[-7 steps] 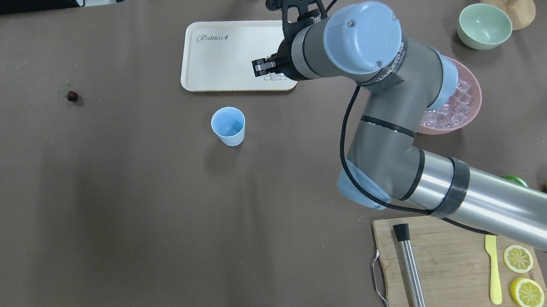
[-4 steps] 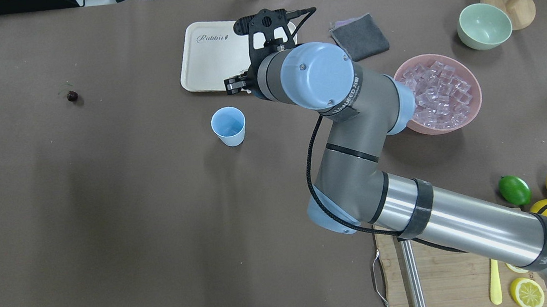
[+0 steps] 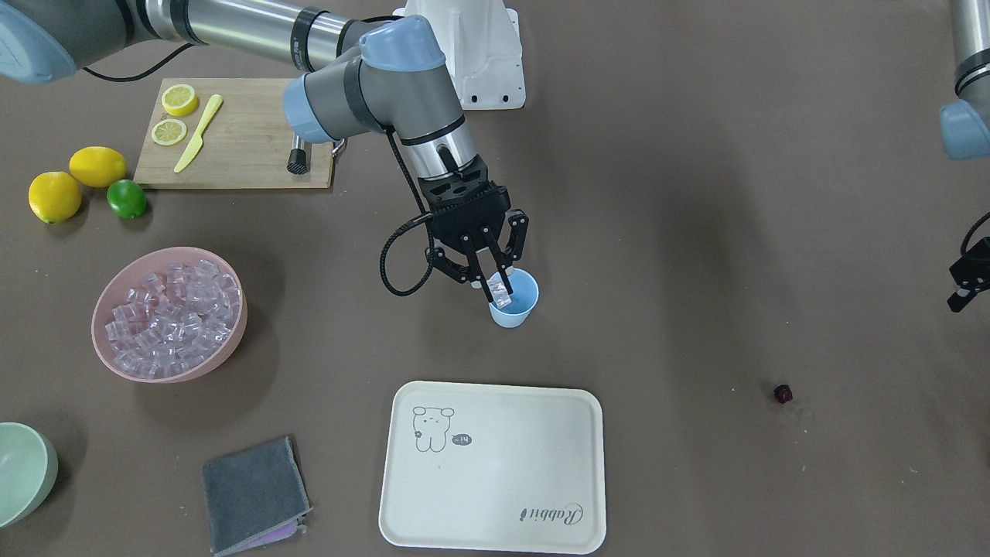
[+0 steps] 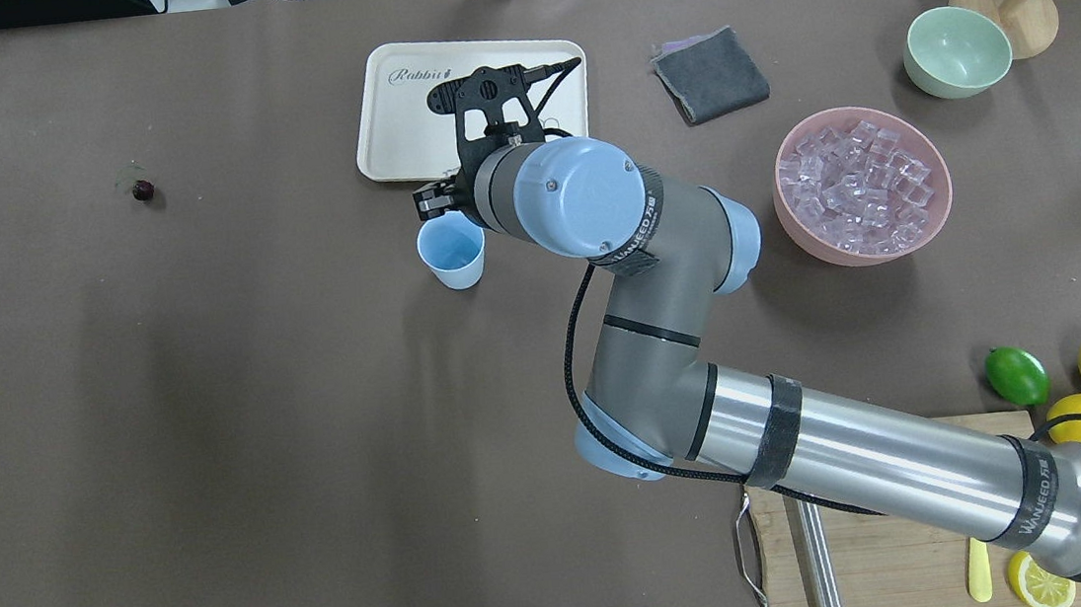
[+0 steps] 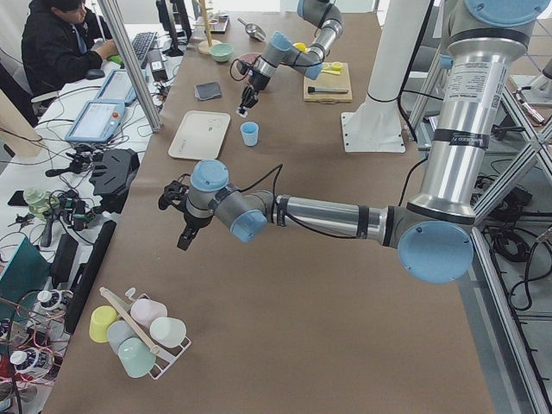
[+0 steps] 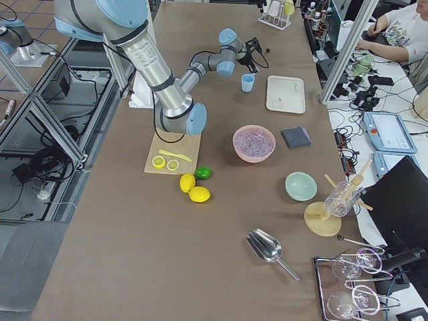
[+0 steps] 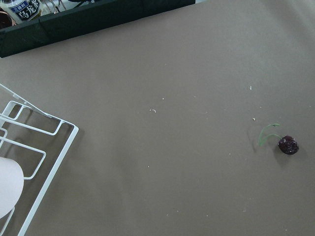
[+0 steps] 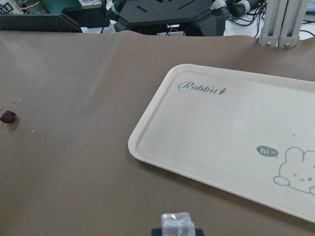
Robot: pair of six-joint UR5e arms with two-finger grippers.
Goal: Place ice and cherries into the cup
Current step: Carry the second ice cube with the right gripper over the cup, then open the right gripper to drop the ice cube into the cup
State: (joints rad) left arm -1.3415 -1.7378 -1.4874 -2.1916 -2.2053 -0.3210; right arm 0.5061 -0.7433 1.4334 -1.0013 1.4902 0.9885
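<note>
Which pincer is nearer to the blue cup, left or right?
Right. The right pincer hangs just over the cup, gripping an ice cube; the left pincer is far off, beyond the cherry.

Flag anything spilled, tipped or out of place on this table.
Nothing is spilled or tipped. Only the cherry stands out, lying alone on the bare table, far from the upright cup.

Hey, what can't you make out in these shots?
Left end effector: front view, frame edge cuts it; open or shut unclear.
Cup inside: front view, right end effector and ice block it.
Board: overhead, right arm and bottom edge hide most.
Cherry stem: front view, too small.
</note>
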